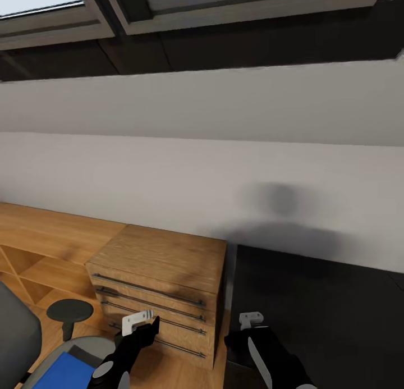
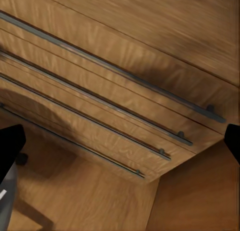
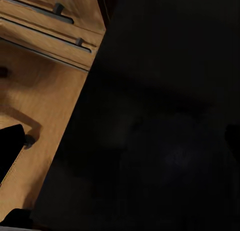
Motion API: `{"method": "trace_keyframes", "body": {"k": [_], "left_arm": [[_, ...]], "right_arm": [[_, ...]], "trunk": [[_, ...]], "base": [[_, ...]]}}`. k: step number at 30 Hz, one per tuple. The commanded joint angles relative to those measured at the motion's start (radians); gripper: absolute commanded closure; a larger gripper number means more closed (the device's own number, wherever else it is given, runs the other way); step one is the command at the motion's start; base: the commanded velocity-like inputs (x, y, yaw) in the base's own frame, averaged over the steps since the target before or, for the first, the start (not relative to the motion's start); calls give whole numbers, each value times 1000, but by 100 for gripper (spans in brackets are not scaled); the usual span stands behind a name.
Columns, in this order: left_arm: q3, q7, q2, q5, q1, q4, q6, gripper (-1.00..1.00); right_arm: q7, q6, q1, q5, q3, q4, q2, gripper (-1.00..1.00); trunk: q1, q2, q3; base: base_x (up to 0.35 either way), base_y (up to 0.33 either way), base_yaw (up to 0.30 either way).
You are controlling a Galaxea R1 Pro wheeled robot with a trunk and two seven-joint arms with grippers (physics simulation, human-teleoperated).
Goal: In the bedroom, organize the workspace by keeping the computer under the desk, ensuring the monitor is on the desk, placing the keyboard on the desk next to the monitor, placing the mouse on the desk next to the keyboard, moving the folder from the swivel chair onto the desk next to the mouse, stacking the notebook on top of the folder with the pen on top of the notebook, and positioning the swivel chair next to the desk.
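The swivel chair stands at the lower left of the head view, grey with a round black armrest. The blue folder lies flat on its seat. The black desk fills the lower right, and its dark top is bare where it shows. My left gripper hangs open just right of the chair, in front of the wooden chest. My right gripper is open above the desk's near left corner. Both wrist views show the fingers wide apart with nothing between them.
A light wooden chest with long bar handles stands between chair and desk, a narrow gap from the desk's side. A low wooden shelf unit runs along the white wall at left. Skylights slope overhead. Wooden floor lies below.
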Motion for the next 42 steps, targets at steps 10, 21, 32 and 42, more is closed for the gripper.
{"method": "trace_keyframes", "body": {"k": [10, 21, 32, 42], "left_arm": [[-10, 5, 0, 10, -1, 12, 4, -100], [-56, 6, -1, 10, 77, -53, -68, -100], [-140, 6, 1, 9, 124, -24, -72, -100], [-144, 1, 14, 10, 172, 121, -85, -100]], "right_arm": [[-13, -29, 17, 6, -5, -297, -3, -100], [-13, -26, 189, 6, -131, -665, -4, -100], [-12, -37, 291, 8, -182, -695, -6, -100], [-11, -270, 411, 6, -212, -482, -85, -100]], "trunk": [[-38, 69, 30], [-80, 146, 64], [-103, 188, 83], [-103, 188, 83]], "base": [[0, 0, 0], [0, 0, 0], [0, 0, 0], [0, 0, -22]]}}
